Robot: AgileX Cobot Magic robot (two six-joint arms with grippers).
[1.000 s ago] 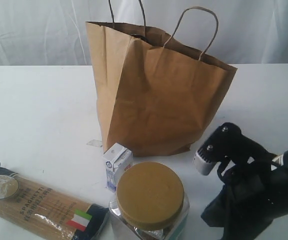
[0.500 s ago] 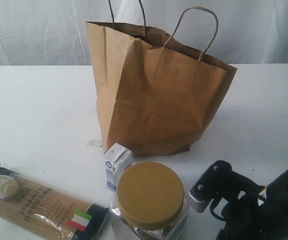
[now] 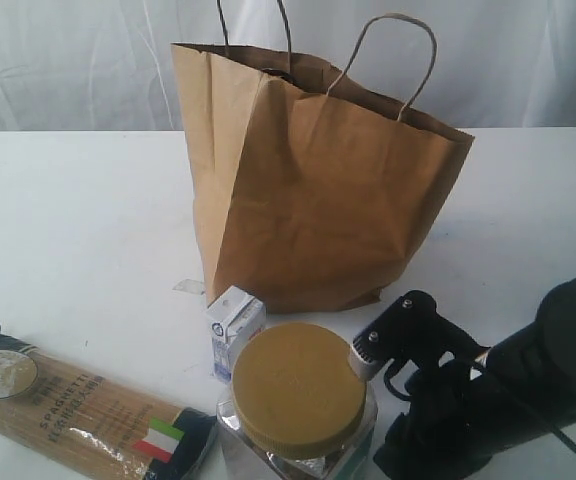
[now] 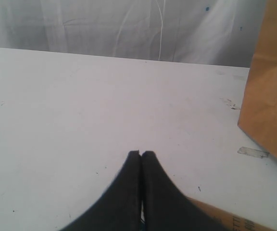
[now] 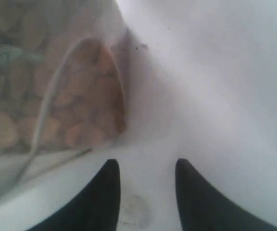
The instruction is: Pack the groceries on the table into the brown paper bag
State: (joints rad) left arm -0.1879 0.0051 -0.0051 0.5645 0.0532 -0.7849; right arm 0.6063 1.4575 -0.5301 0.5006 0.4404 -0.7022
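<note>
At the near edge of the white desk [image 3: 68, 220], in front of the bag: clear jar with mustard lid [image 3: 298, 390]. Squat, hard-walled, round screw top, pale rounded pieces inside.
Step in hand, as judged: approach to grasp the jar.
Right claw [image 5: 146, 163]: parted, empty, low beside the jar wall. Next move likely calls for centring and wider jaws.
Left claw [image 4: 141, 153]: closed, empty.
Small white-blue carton [image 3: 234, 325] and crinkly film spaghetti pack [image 3: 78, 405]: out on the desk.
Brown paper bag [image 3: 318, 200]: creased kraft, upright, mouth open.

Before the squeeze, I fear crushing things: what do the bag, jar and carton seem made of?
Brown paper bag: matte kraft paper, creased and folded. Clear jar: glossy see-through wall, glass or plastic, unclear; mustard lid looks matte plastic. Small carton: printed paperboard, folded top.
</note>
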